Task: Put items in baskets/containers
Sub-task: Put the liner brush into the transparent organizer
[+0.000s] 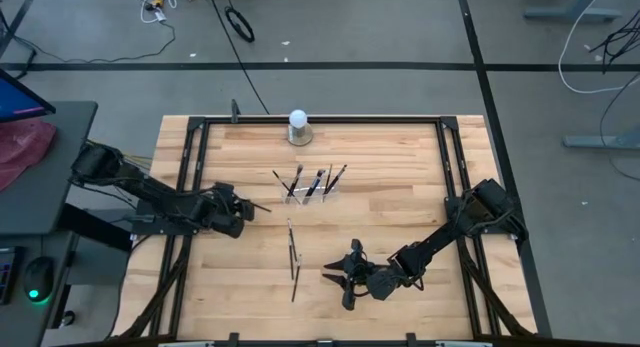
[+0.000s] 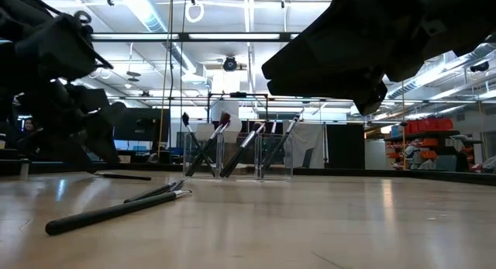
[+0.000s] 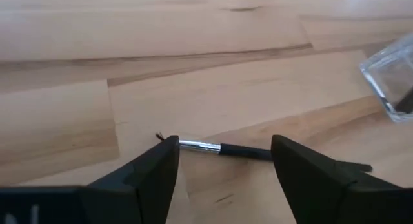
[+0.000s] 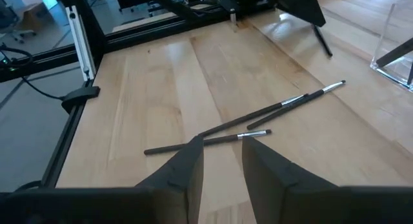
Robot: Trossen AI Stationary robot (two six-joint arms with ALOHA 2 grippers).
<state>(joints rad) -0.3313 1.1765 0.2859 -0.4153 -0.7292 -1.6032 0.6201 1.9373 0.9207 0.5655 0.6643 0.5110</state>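
Left claw (image 3: pixel 222 162) stood open over a brush (image 3: pixel 219 148) lying on the desk (image 1: pixel 400 217), gripping nothing. Right claw (image 4: pixel 222 156) part open, empty, near two brushes (image 4: pixel 284 108).

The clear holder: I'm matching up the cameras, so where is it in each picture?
High view: clear holder at table centre, below the white ball.
Low view: middle, brushes standing in it.
Left wrist: right edge.
Right wrist: right edge.
Shared landmark: the holder itself.
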